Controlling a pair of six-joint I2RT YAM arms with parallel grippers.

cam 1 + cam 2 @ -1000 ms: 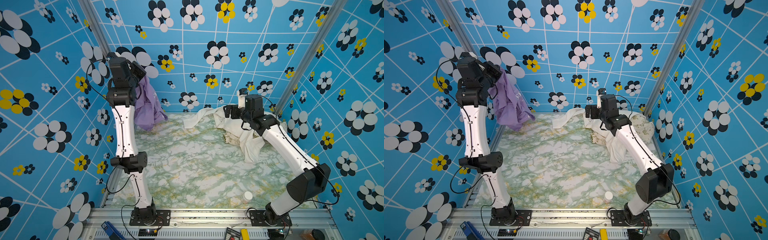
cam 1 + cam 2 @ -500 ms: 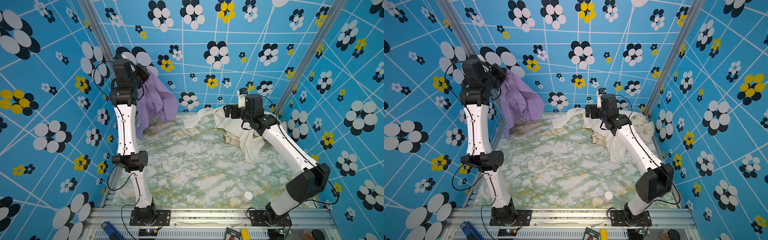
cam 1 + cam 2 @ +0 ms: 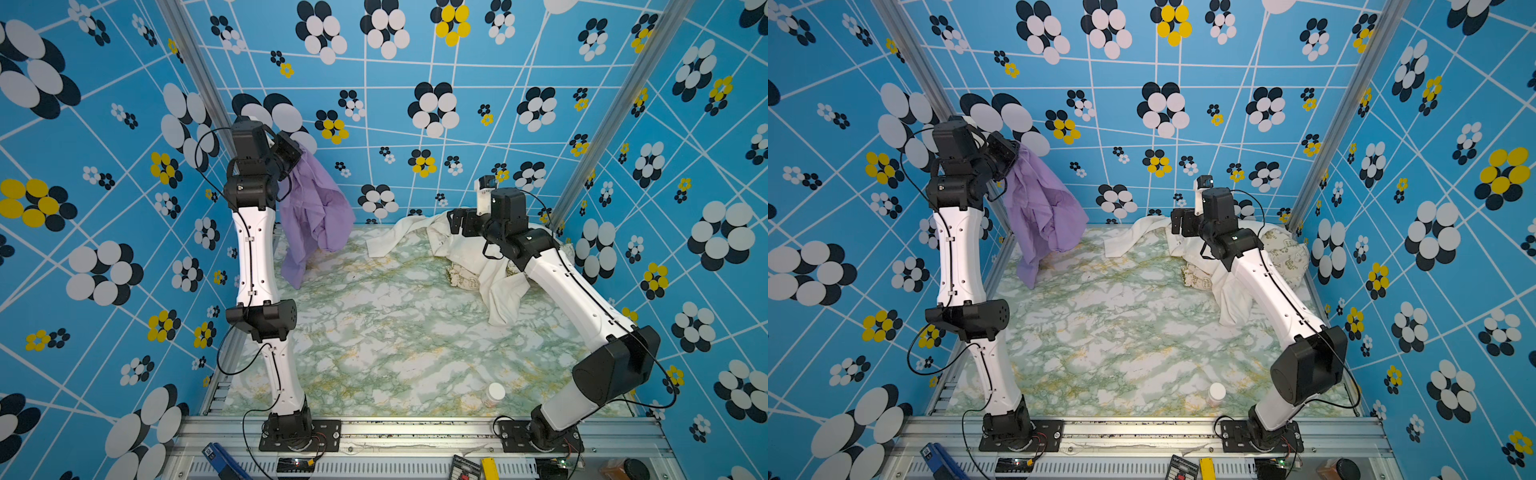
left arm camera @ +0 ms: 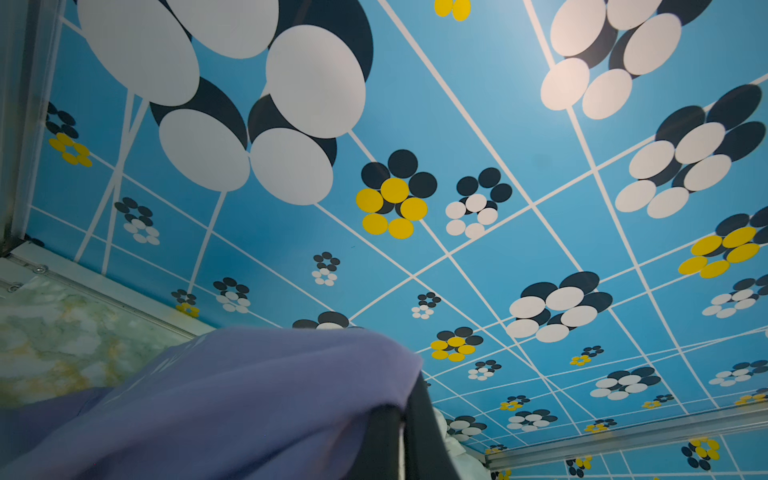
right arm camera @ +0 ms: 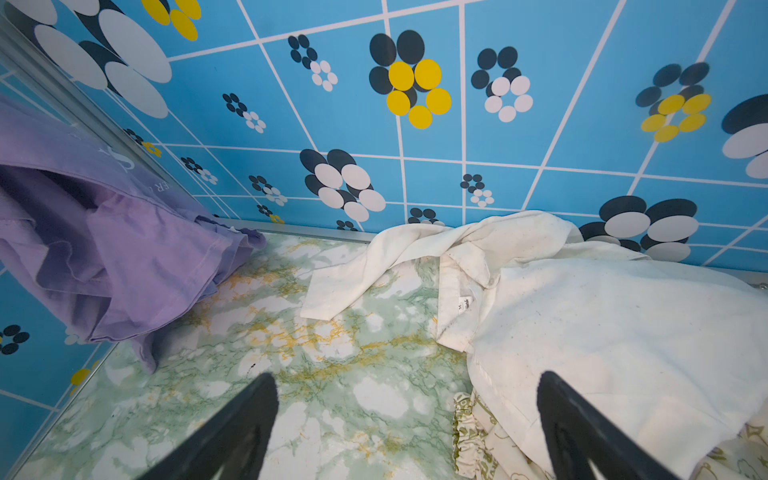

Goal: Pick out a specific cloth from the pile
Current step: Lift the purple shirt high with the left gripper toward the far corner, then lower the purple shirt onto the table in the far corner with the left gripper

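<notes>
The table takes the lower middle of both top views, and the pile lies at its two o'clock corner, now only two layers. The cream cloth sprawls on top, one sleeve trailing toward twelve. The cloth is clear of that heap and hangs in the air at ten o'clock, well apart from it. Over the last second it swung out toward the centre and has now dropped back into a long drape, carried a little further from the left wall. Its lowest tail comes down close to the table (whether it brushes the marble I cannot tell). The beige cloth peeks out from under the cream one at three o'clock. The left gripper is clamped tight on the cloth's top edge, high above the table. The right gripper has not moved: its jaws stand fully apart over the pile's nine o'clock edge and grip nothing. A bottle stands alone at five o'clock. I judge the picking done in substance, with only setting the cloth down remaining.
</notes>
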